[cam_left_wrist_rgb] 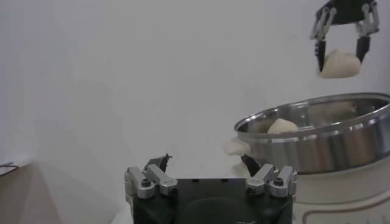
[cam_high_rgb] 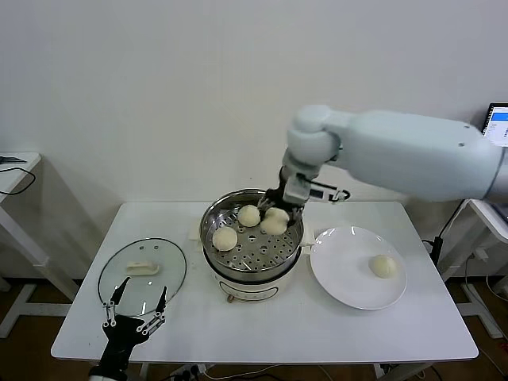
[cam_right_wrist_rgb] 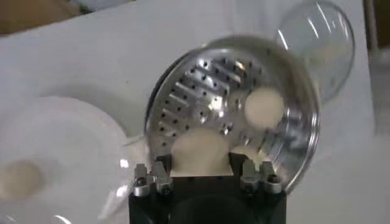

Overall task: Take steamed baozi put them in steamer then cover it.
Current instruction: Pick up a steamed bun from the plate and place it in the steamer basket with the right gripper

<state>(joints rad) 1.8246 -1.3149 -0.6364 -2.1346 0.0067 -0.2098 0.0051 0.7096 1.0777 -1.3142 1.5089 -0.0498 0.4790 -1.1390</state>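
The steel steamer (cam_high_rgb: pixel 230 274) stands mid-table with two baozi on its perforated tray, one (cam_high_rgb: pixel 225 238) at the left and one (cam_high_rgb: pixel 249 215) at the back. My right gripper (cam_high_rgb: pixel 278 216) is shut on a third baozi (cam_high_rgb: pixel 274 225) and holds it over the tray's right side, above the rim. In the right wrist view that baozi (cam_right_wrist_rgb: pixel 201 151) sits between the fingers, and the left wrist view shows it (cam_left_wrist_rgb: pixel 340 64) above the pot. A fourth baozi (cam_high_rgb: pixel 383 266) lies on the white plate (cam_high_rgb: pixel 341 278). The glass cover (cam_high_rgb: pixel 143 274) lies flat left of the steamer. My left gripper (cam_high_rgb: pixel 135 308) is open and empty at the cover's near edge.
A power cord hangs beyond the table's right edge. A side table (cam_high_rgb: pixel 16 171) stands at the far left, and a screen (cam_high_rgb: pixel 498 123) with another table at the far right. The wall is close behind the table.
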